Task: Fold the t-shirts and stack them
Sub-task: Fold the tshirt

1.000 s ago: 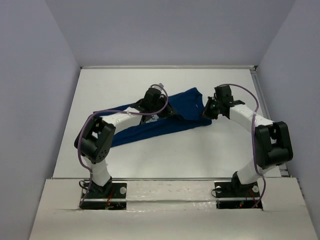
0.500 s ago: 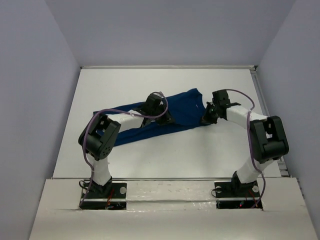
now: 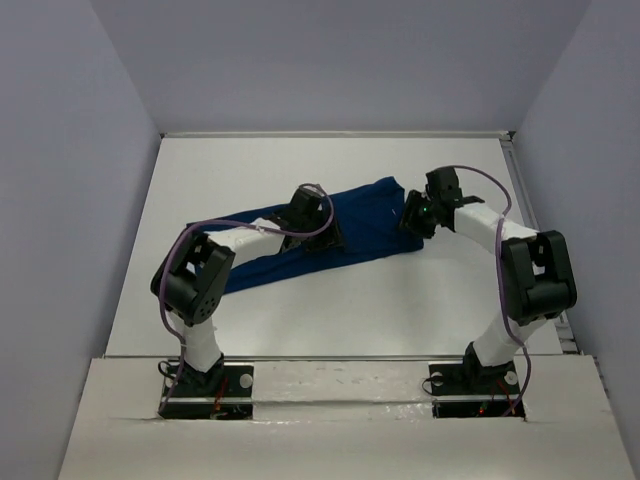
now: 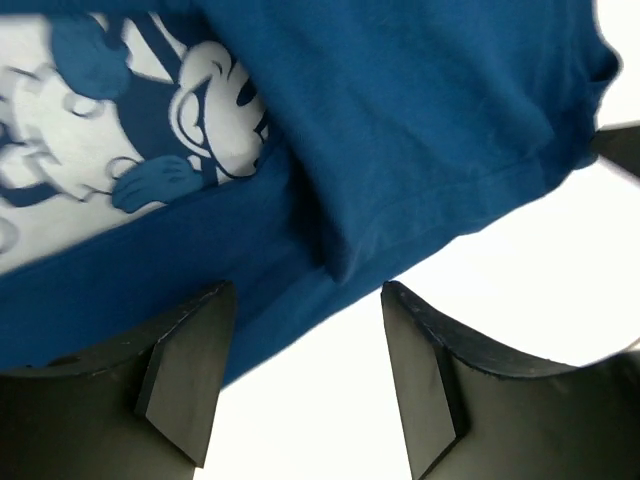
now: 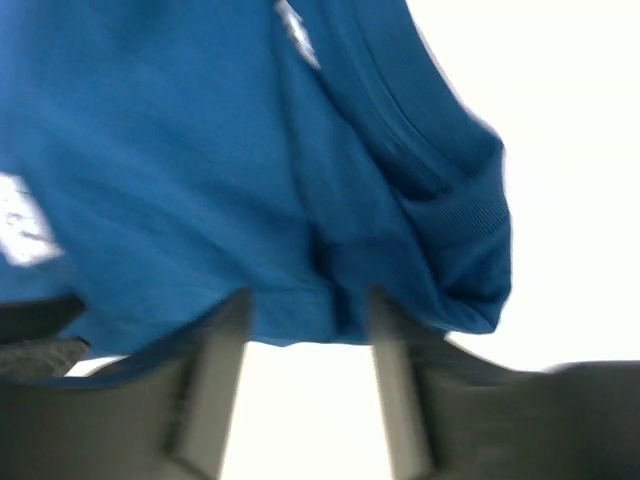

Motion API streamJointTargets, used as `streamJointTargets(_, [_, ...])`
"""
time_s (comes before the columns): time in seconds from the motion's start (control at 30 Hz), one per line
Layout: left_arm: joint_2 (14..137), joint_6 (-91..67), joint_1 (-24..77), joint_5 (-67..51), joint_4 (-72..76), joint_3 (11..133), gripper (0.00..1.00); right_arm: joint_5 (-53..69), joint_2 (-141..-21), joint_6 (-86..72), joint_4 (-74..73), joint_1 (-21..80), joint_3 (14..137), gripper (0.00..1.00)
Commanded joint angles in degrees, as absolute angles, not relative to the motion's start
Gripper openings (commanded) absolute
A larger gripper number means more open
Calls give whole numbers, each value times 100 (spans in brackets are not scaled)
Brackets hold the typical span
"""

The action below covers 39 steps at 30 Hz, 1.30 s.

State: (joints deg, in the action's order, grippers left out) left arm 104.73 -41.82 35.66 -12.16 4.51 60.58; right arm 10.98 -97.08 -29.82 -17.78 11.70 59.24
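Navy cloth against a white table: the t-shirt lies mid-table as a long, narrow band. Its long axis runs on a slant from the near left to the far right. The far-right end is the wider one and reaches in under the right gripper. The near-left end tapers off beside the left arm's elbow. Pale grey walls close in the table on three sides.

Both arms are white-sleeved with black joints and reach in from the near edge, a purple cable looping along each. The left gripper sits over the shirt's near edge around the middle of the band.

In the left wrist view the knit is smooth and matte. One layer is folded over another, with a stitched hem running slantwise across the fold. The pale print shows at upper left, partly covered by that fold, with the Mickey face turned sideways. The left gripper has its dark, wedge-shaped fingers spread apart. Shirt edge and bare table fill the gap, and nothing is clamped.

The right wrist view is blurred. The cloth bunches into soft folds, with a ribbed band at the right and a small white tag near the top. The right gripper also has its fingers parted, the hem lying at their tips.
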Motion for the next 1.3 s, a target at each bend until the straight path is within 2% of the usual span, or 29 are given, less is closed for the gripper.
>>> streamJointTargets(0.0, [9580, -3420, 3604, -607, -210, 6687, 60, 1449, -9526, -2681, -1784, 1063, 6871, 46])
streamJointTargets(0.07, [9720, -3279, 3551, -580, -456, 7153, 60, 1564, -9974, -2698, -1802, 1011, 7513, 18])
streamJointTargets(0.1, [9790, -3252, 3490, -571, -544, 7294, 60, 1591, -10123, -2733, -1663, 1011, 7697, 9])
streamJointTargets(0.13, [9965, -3217, 3437, -554, -562, 7573, 60, 1643, -10273, -2751, -1548, 959, 7986, 6])
streamJointTargets(0.2, [10168, -3173, 3358, -589, -632, 7839, 59, 1845, -10800, -2847, -1354, 835, 8286, 14])
streamJointTargets(0.23, [10386, -3164, 3279, -571, -650, 8075, 59, 2098, -10976, -2848, -1310, 835, 8601, 32])
streamJointTargets(0.33, [10808, -3129, 3138, -597, -668, 8392, 58, 2494, -11521, -2795, -1038, 677, 8911, 42])
streamJointTargets(0.57, [11398, -3146, 2708, -756, -475, 8455, 57, 2848, -12199, -2523, -1221, 483, 9703, 43])
streamJointTargets(1.0, [11681, -3181, 2443, -861, -229, 8112, 56, 3541, -12761, -2873, -817, 422, 9711, 43])
streamJointTargets(1.27, [11733, -3234, 2391, -888, -167, 8060, 56, 3147, -12797, -2927, -686, 422, 9668, 46])
